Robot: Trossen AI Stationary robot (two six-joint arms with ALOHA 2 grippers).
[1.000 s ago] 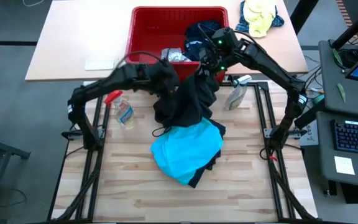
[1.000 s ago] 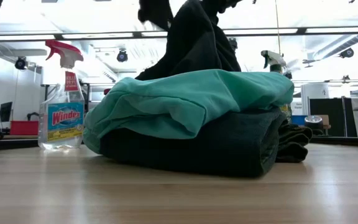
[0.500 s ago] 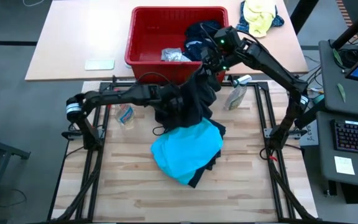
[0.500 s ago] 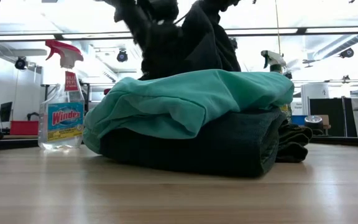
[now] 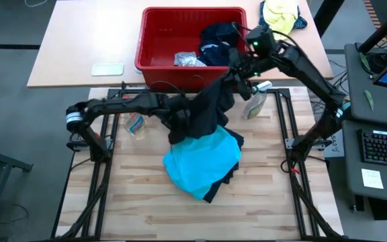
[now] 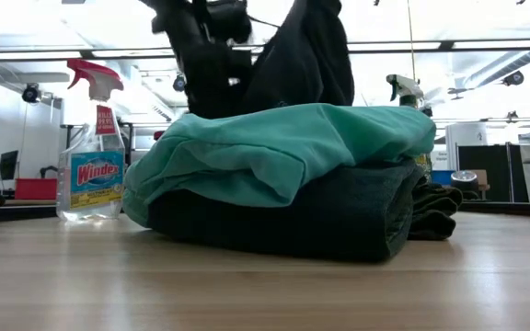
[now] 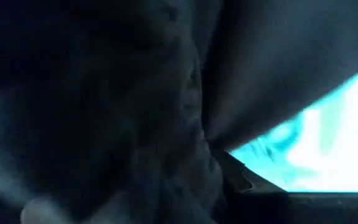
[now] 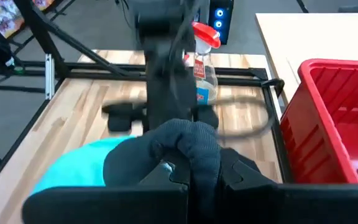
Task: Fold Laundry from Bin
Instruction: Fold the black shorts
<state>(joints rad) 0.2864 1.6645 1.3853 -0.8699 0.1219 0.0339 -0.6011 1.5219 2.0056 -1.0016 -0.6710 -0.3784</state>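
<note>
A black garment [image 5: 203, 111] hangs between my two grippers over the far middle of the wooden table, and its lower part reaches down to the folded stack. My right gripper [image 5: 238, 72] is shut on its upper end beside the red bin [image 5: 154, 40]. My left gripper [image 5: 180, 121] is sunk into its lower left side, shut. The stack is a turquoise garment [image 5: 203, 161] lying on a folded dark one [image 6: 339, 216]. In the bin lie a navy garment [image 5: 217, 37] and a light grey one [image 5: 187, 60]. My left gripper is shut in the black garment's lower left part [image 7: 185, 124], coming slanting down from the table's left. Dark cloth fills its wrist view and hides the fingertips, so edge or fold cannot be told. My right gripper pinches a bunched fold of the black garment's upper end [image 8: 188, 146] between its two fingers [image 8: 166, 180], reaching from the table's right. The cloth bulges out past the fingertips and the rest hangs below, toward the stack.
A Windex spray bottle [image 5: 134, 124] stands near the left arm and a second spray bottle [image 5: 255, 102] under the right arm. A yellow-and-blue cloth bundle [image 5: 281, 17] and a flat white item [image 5: 107, 69] lie on the far table. Bare wood lies at the near edge [image 5: 200, 218].
My left gripper has come down into the black garment's lower left part and shut there. My right gripper has moved toward the table's right and a little up with the garment's upper end, so the cloth stretches out more between the two.
</note>
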